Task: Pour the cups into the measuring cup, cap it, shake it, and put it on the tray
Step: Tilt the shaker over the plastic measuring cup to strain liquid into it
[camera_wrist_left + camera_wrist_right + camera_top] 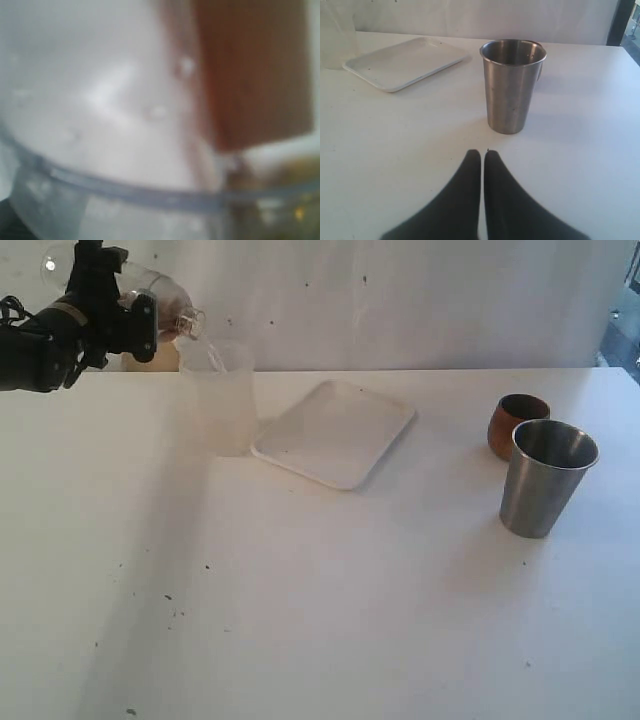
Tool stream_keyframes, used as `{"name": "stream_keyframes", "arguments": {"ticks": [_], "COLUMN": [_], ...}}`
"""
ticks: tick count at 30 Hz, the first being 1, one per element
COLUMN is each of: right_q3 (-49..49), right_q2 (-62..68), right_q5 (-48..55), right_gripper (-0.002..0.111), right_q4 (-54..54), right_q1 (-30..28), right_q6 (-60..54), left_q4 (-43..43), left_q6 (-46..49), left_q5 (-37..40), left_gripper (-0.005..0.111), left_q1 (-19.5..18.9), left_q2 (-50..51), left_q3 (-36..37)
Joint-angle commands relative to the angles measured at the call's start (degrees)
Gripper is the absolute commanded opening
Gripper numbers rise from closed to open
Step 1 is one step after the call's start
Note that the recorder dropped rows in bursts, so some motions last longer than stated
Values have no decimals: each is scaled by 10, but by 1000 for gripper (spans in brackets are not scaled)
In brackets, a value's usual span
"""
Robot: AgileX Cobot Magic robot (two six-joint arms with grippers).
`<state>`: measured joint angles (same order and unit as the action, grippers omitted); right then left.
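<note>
Clear bottle, brownish inside, hangs tipped sideways, grasped by the jaws of the left gripper (105,302); its narrow end meets the rim of the frosted cup (225,405) beside the tray (335,430); the right gripper (483,159) has its jaws clenched, empty, near the steel tumbler (511,85) on the tabletop (320,620).

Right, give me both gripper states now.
Left gripper: shut on the bottle, tilted over the frosted cup.
Right gripper: shut, holding nothing.

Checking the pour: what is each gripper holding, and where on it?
The left gripper grips the tipped bottle around its middle. The right gripper is shut and holds nothing.
</note>
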<state>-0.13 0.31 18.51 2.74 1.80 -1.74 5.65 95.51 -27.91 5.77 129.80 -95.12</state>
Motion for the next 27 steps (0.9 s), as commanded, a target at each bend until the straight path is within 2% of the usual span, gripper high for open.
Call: {"name": "stream_keyframes", "arguments": {"ticks": [1,18,27], "right_q3": [1,1,1], "right_q2": [-3,-3,-3], "right_q5": [-5,-5,-5], "right_gripper": [3,3,3], "right_q4": [1,1,1], "right_q1": [-2,-2,-2], "right_q6": [1,1,1], "left_q4": [-4,24,25], "left_q6": [18,49,49], "left_q5": [-41,-43,-15], "left_gripper": [0,0,0], "left_q1": [2,2,2], "left_q2": [-20,-28,-28], "left_q3": [-9,-11,-52]}}
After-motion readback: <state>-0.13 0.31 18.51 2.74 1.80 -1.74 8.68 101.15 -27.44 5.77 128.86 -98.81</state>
